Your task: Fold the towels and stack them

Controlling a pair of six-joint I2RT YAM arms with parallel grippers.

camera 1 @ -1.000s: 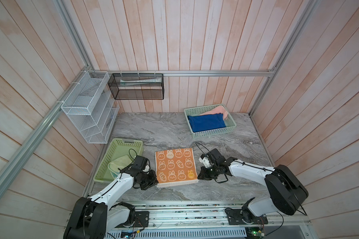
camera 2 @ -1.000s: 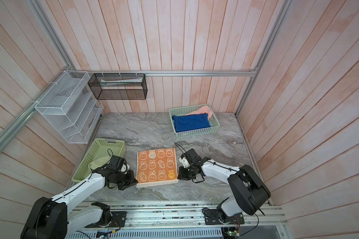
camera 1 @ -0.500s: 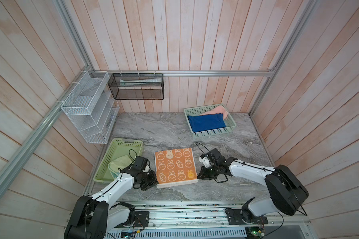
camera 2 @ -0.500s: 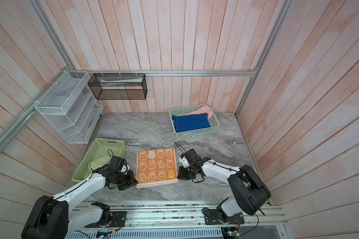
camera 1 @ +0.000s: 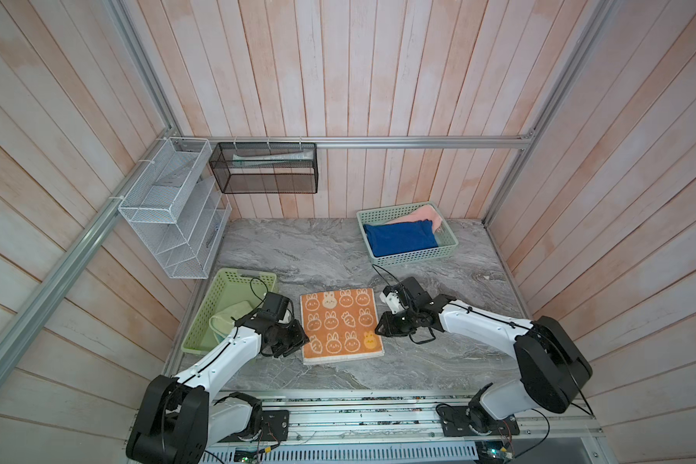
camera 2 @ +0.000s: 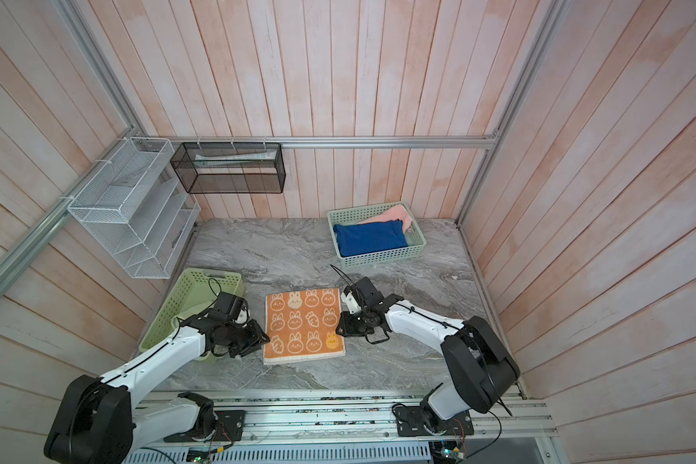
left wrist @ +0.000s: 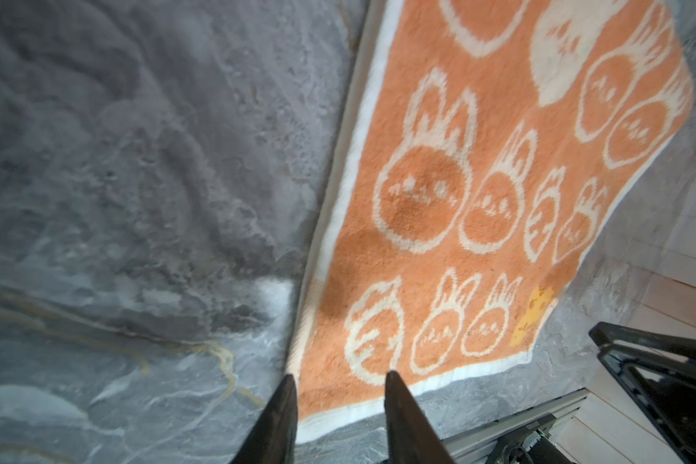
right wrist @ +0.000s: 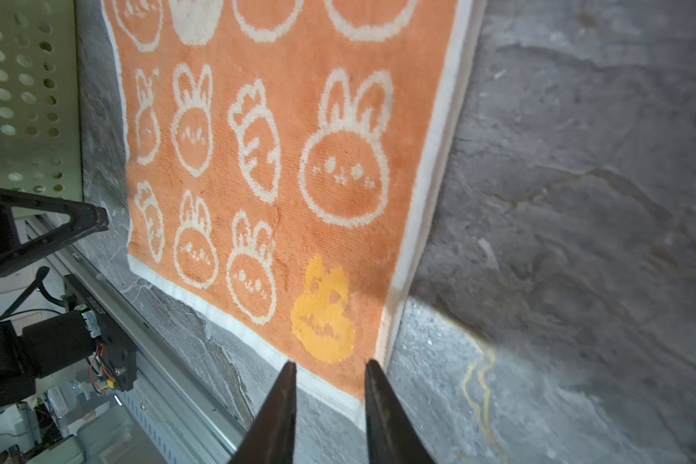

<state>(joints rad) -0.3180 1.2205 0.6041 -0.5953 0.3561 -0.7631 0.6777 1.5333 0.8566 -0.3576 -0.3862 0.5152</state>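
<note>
An orange towel with cream bunnies and carrots [camera 1: 340, 325] [camera 2: 303, 325] lies folded flat on the marble table, in both top views. My left gripper [camera 1: 298, 339] [left wrist: 340, 375] is at its front left corner, open, with the corner lying between the fingertips and not pinched. At the towel's front right corner is my right gripper [camera 1: 380, 327] [right wrist: 331, 362], also open over the cloth. A blue towel [camera 1: 402, 239] and a pink towel [camera 1: 418, 215] lie in the back right basket [camera 1: 414, 257]. A pale cloth [camera 1: 228, 317] lies in the left green basket [camera 1: 234, 281].
A white wire rack [camera 1: 169, 209] and a black mesh basket [camera 1: 264, 168] hang on the back left wall. The aluminium rail [camera 1: 358, 401] runs along the table's front edge. Wooden walls close in both sides.
Both grippers' jaws have parted at the orange towel's front corners. The arms have moved up a little and toward the back, and the towel has hardly moved.
</note>
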